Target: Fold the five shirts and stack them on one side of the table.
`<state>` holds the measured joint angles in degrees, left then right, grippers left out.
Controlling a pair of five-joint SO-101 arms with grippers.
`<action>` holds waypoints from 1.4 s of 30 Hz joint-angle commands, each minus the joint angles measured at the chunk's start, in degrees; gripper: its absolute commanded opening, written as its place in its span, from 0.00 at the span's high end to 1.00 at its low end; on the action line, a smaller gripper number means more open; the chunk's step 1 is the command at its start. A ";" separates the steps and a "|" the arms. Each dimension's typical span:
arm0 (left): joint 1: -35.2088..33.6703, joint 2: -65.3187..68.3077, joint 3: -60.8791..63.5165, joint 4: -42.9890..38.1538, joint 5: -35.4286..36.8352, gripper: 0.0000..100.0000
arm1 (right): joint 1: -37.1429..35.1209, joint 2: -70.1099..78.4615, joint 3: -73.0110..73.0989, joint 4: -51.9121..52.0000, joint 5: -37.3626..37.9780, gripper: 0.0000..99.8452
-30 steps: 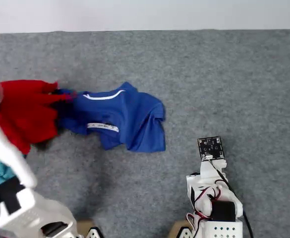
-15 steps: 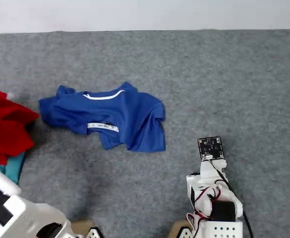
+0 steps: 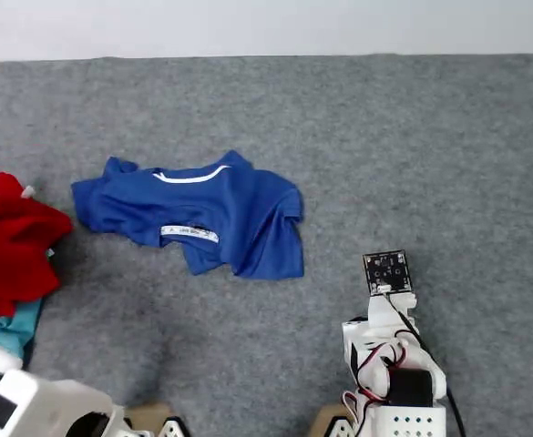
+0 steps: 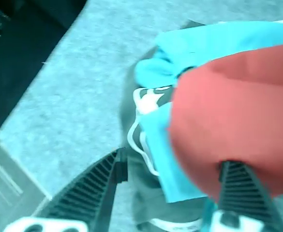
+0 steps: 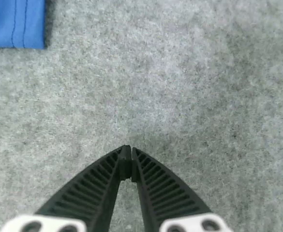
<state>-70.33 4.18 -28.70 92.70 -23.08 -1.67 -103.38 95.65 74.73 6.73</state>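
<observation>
Step in hand, as judged: stacking. Red shirt [image 3: 11, 246] lies bunched on teal shirt [image 3: 6, 330], near one sleeve of the blue shirt [image 3: 202, 218]. Left gripper [image 4: 172, 162] hangs over that pile, fingers spread and empty. Right gripper [image 5: 126, 154] is clenched on nothing, near the blue shirt's hem. Next: flatten and fold the blue shirt.

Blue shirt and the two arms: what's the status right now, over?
Left jaws open over red shirt, atop teal shirt at table's left side. Right jaws shut over grey mat. Blue shirt crumpled mid-table, unfolded, nothing on it.
</observation>
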 commanded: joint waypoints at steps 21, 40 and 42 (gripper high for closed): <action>15.30 -28.66 7.08 7.91 1.58 0.78 | -0.13 -0.48 0.79 0.22 -0.44 0.99; 57.58 -49.05 49.19 7.56 4.13 0.93 | -0.40 -0.48 0.79 0.22 -0.62 0.99; 62.59 -48.44 49.98 7.56 5.98 0.93 | -0.40 -0.48 0.79 0.22 -0.62 0.99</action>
<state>-13.89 -44.97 20.79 99.21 -19.74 -1.67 -103.38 95.65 74.73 6.73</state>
